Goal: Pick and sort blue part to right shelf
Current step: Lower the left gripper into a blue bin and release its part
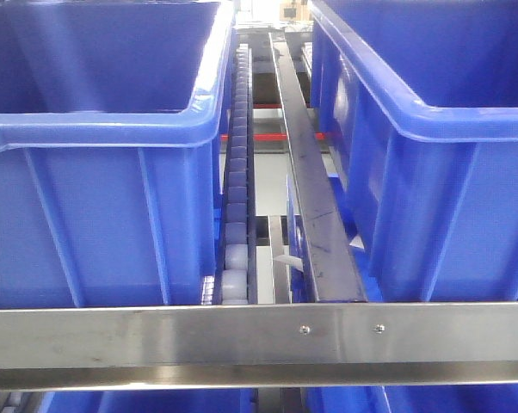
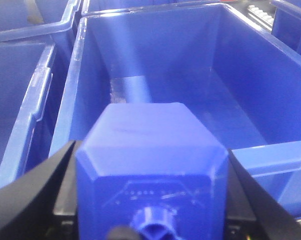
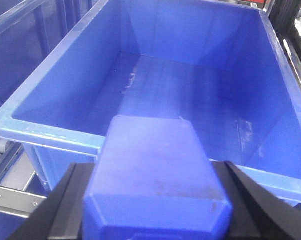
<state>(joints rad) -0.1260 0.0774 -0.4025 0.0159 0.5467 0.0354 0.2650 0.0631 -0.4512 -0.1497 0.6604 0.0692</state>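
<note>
At the shelf front, exterior view: two blue bins, left bin [image 1: 95, 215] and right bin [image 1: 431, 172], with a roller track [image 1: 236, 215] and a steel divider [image 1: 315, 198] between them and a steel cross rail [image 1: 242, 340] in front; neither arm nor part shows here. Left wrist view: left end effector [image 2: 150, 165] pressed onto the left blue part [image 2: 145, 135], black fingers [image 2: 35, 200] flush on both flanks. The part's long axis runs straight away from the camera, over the near wall of an open bin [image 2: 190, 75]. Right wrist view: right end effector [image 3: 151, 167] likewise pinching the right blue part [image 3: 155, 150], same axis, overhanging the near rim of another bin [image 3: 45, 131], whose floor lies ahead and below. By judgement the right arm suits the right shelf, though which arm is nearer cannot be told. Hidden: finger pads, both undersides. Blurred: raised marks on the left part's near face.
</note>
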